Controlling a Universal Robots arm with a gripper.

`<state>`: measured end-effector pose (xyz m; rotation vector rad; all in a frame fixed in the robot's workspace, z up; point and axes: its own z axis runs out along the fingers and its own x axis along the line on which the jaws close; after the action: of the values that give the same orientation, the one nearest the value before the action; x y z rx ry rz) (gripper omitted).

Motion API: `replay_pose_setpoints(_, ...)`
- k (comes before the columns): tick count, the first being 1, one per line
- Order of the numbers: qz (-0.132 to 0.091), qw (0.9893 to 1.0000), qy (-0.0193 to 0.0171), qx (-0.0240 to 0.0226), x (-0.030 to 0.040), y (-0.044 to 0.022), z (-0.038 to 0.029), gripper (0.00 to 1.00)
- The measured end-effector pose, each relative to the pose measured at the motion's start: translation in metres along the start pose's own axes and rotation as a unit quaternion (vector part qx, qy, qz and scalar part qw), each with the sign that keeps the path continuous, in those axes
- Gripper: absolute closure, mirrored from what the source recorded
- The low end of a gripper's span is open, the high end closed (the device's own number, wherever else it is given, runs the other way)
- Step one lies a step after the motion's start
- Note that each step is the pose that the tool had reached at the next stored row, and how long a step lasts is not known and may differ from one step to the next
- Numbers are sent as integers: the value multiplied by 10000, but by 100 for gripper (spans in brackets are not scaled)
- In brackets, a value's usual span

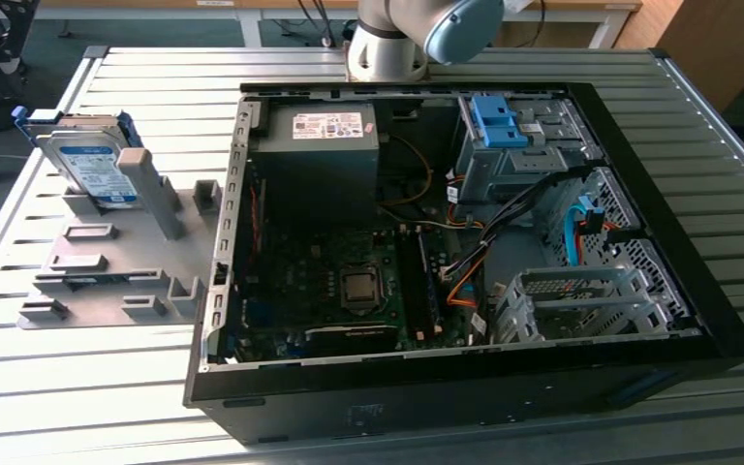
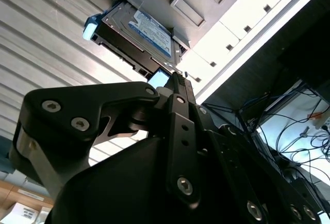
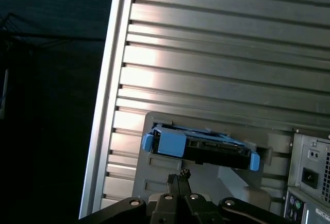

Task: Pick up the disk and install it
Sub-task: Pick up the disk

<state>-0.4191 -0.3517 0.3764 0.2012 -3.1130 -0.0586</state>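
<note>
My gripper [image 3: 178, 176], fingers together and empty, points at the hard drive [image 3: 201, 145] near ahead, its long axis crosswise.

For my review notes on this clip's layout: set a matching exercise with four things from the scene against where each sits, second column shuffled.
Things:
1. disk
2. power-supply box
3. blue bracket
4. processor socket

Places:
A. on the motherboard inside the case
B. upright in the grey holder on the table
C. atop the grey drive bay
D. inside the case, white sticker on top

Pairs: 1-B, 2-D, 3-C, 4-A.
</note>
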Motion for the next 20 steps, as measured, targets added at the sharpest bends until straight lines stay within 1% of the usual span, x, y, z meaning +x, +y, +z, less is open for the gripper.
replay_pose_setpoints(9, -117, 9999, 5, 2, 0, 0, 0, 89)
replay_pose_setpoints(20, -194, 9998, 8, 4, 0, 0, 0, 89)
